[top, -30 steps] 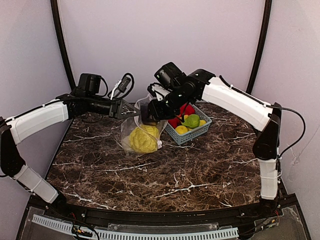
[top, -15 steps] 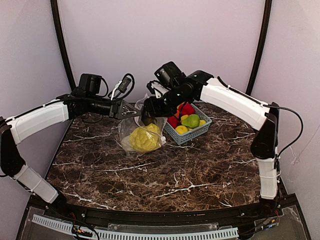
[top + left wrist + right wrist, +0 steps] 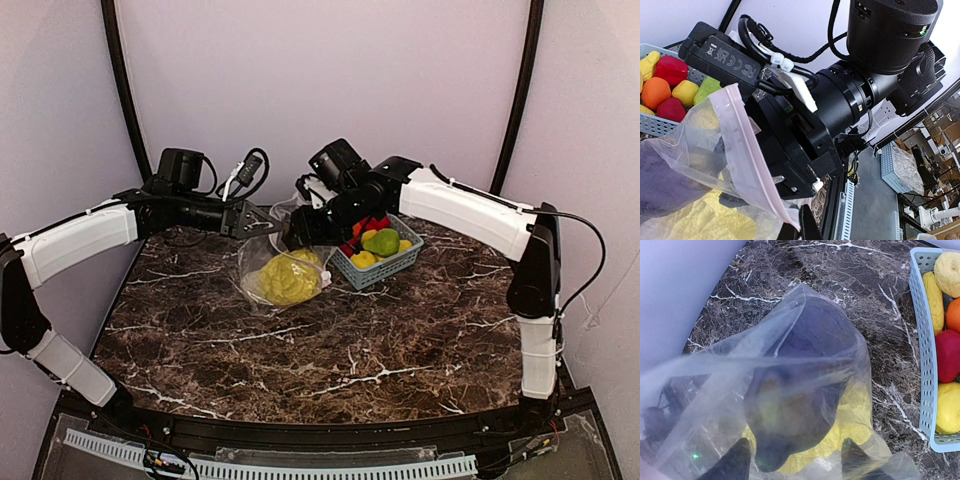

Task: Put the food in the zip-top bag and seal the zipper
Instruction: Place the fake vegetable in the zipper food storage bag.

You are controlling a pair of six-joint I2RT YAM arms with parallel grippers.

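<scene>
Left gripper [image 3: 262, 224] closed, pinching bag [image 3: 258, 262] at zipper [image 3: 752, 165]. Right gripper [image 3: 795, 462] jaws spread, holding nothing, over bag mouth; eggplant [image 3: 790, 420], cabbage [image 3: 288, 281] below.

Near desk [image 3: 330, 350] lies open, left to right. Far centre blocked: zip-top bag [image 3: 256, 272], basket [image 3: 388, 268] just right. Left pincer [image 3: 268, 226] and right pincer [image 3: 293, 236] crowd above.

Yellow cabbage [image 3: 288, 282], pink-edged clear bag [image 3: 700, 145]

Zip-top bag [image 3: 805, 340] clear glossy plastic film; basket [image 3: 922, 355] slatted matt plastic; table [image 3: 350, 350] polished marble-look.
</scene>
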